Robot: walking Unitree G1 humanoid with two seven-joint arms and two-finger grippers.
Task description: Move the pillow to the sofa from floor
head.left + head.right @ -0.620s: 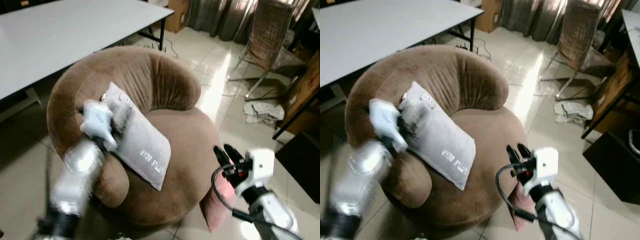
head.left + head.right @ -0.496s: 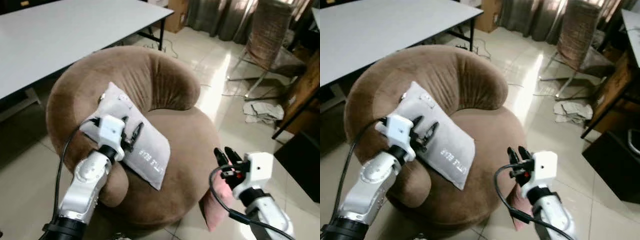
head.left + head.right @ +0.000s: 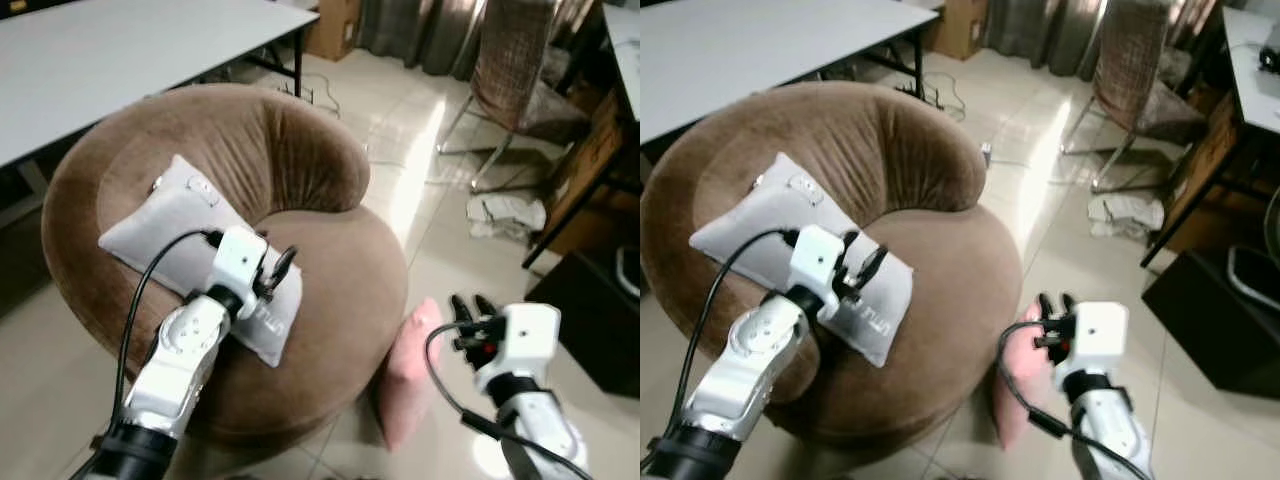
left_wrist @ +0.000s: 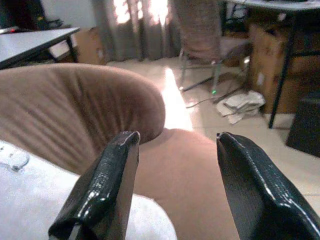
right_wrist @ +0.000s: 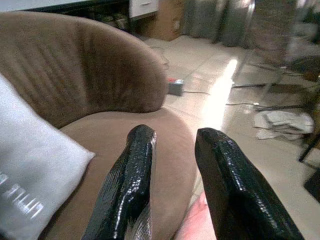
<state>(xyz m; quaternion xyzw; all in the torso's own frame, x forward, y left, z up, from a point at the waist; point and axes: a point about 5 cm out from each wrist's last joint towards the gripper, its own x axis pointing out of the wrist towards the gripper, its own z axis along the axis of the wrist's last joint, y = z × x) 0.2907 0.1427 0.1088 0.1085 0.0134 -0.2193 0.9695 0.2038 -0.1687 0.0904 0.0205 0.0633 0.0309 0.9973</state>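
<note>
The left tool (image 3: 278, 272) is still over the grey pillow (image 3: 170, 235), fingers apart and empty; the pillow's white lettering is unreadable. The right tool (image 3: 472, 305) hangs slightly parted, empty.

The left arm reaches forward and up over the sofa's (image 3: 330, 260) front edge, elbow bent, a black cable looping along it. The left gripper (image 3: 275, 272) hovers above the sofa seat with its two black fingers (image 4: 100, 200) spread apart. The right arm is raised beside the sofa's right side, the right gripper (image 3: 474, 306) pointing forward, its fingers (image 5: 131, 180) slightly parted.
</note>
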